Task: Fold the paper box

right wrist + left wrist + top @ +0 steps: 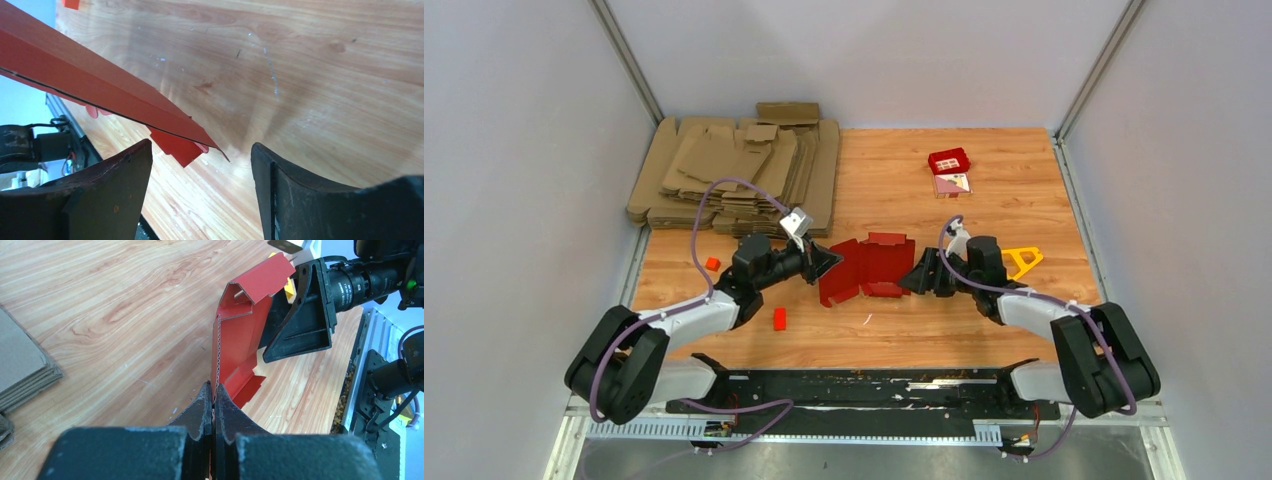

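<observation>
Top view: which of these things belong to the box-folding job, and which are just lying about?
In the job: paper box, left gripper pinching its edge, right gripper open at its other side.

Lying about: brown cardboard sheets, small red tile, yellow triangle, two small red blocks.

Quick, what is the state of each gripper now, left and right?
Left gripper: closed, clamped on an edge of the paper box.
Right gripper: open, holding nothing.
</observation>
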